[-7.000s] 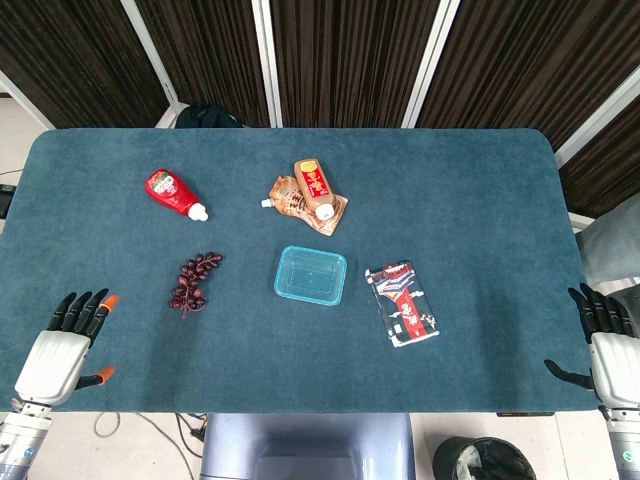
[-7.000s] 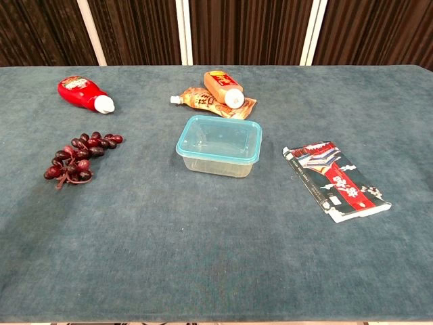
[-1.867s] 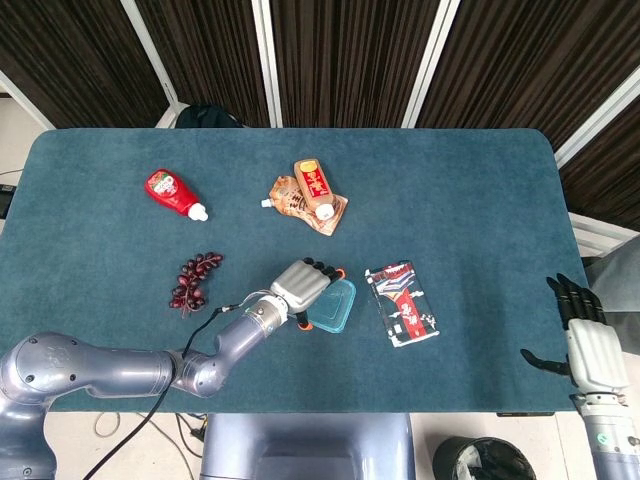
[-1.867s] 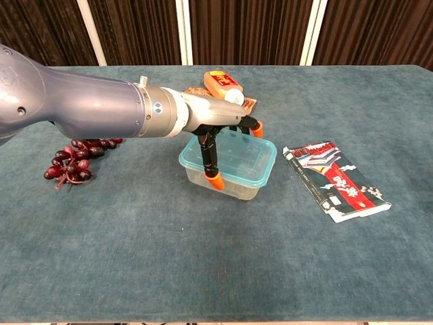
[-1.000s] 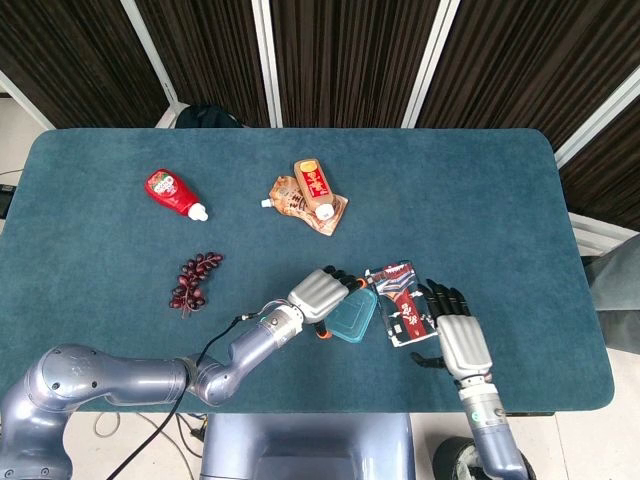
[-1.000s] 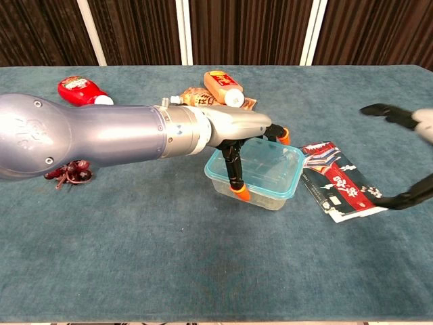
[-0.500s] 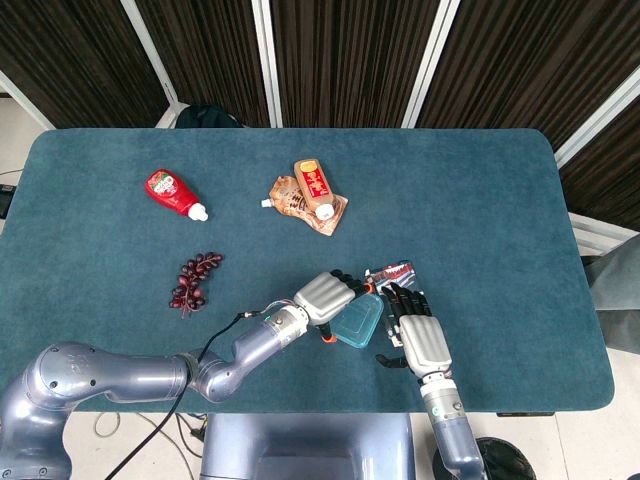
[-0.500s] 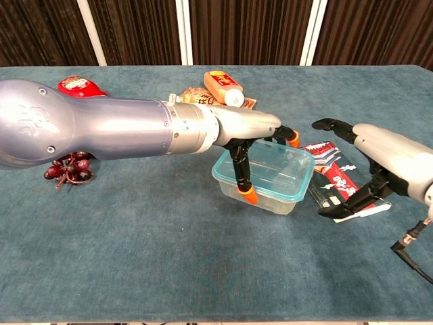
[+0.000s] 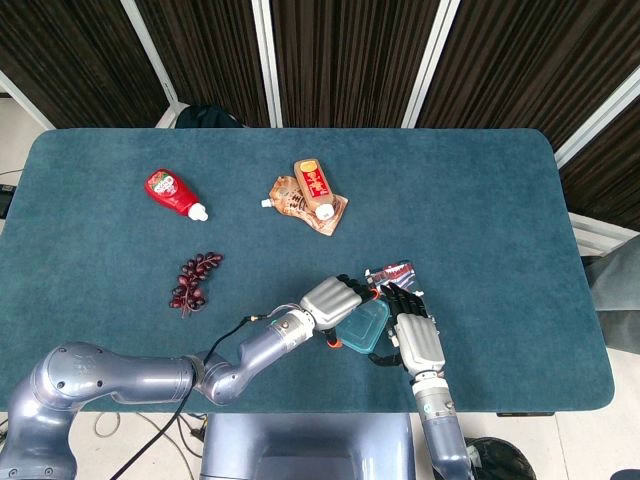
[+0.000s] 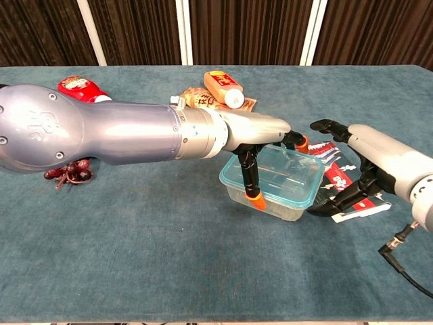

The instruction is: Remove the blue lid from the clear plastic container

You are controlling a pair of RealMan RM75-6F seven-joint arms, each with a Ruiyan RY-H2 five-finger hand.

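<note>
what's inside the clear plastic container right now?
Through the clear plastic container walls nothing shows inside. The blue lid is still on, with the left hand fingers over it, so part of the interior is hidden.

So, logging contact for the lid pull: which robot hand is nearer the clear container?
Left. The left robot hand grips the container; the right robot hand sits just beside it.

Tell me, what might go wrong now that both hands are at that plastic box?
The left hand grips the box from above with fingers over the blue lid, so it may pin the lid down as the right hand tries to lift it. The box looks tilted, so it could slip from the grip. The right hand sits over the printed packet and might drag it along.
</note>
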